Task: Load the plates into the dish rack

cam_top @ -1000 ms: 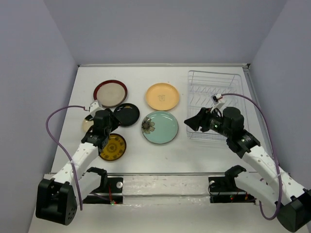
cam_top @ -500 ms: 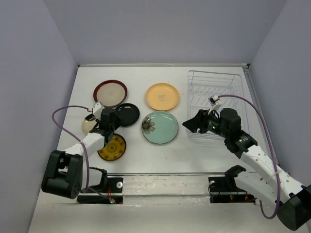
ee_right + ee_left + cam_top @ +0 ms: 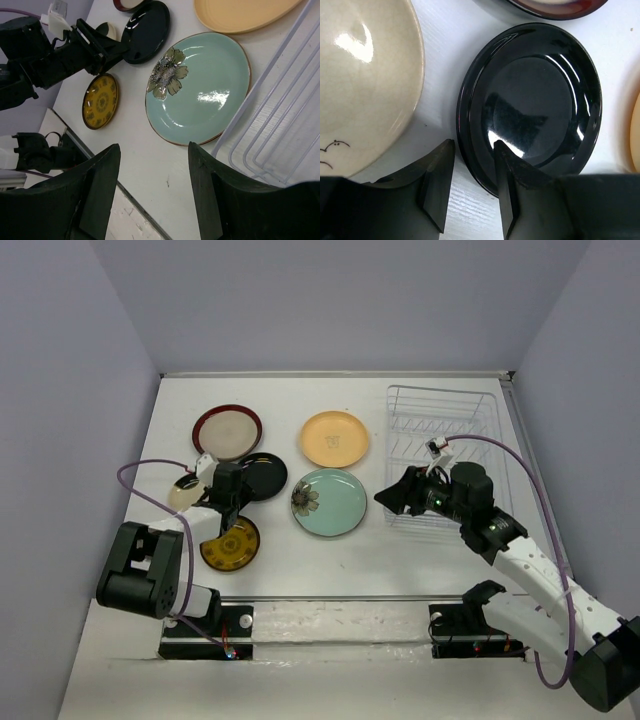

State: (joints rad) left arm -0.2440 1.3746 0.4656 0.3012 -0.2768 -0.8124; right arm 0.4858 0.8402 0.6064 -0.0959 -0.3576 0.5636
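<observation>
1. At the table (image 3: 420, 560) left, the left gripper (image 3: 473, 150) has shifted to the black plate (image 3: 535, 100) — jaws narrow, straddling its rim, not pinching.
2. The right gripper (image 3: 154, 150) is wide, empty, near the teal plate (image 3: 200, 90); rack (image 3: 440, 405) unloaded — pickup looks imminent.

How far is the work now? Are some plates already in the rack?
Nothing is done: the dish rack holds no plate. In hand: the left gripper straddles the rim of the black plate; whether it grips, I cannot tell. The open right gripper hovers near the teal plate. Left: loading every plate.
</observation>
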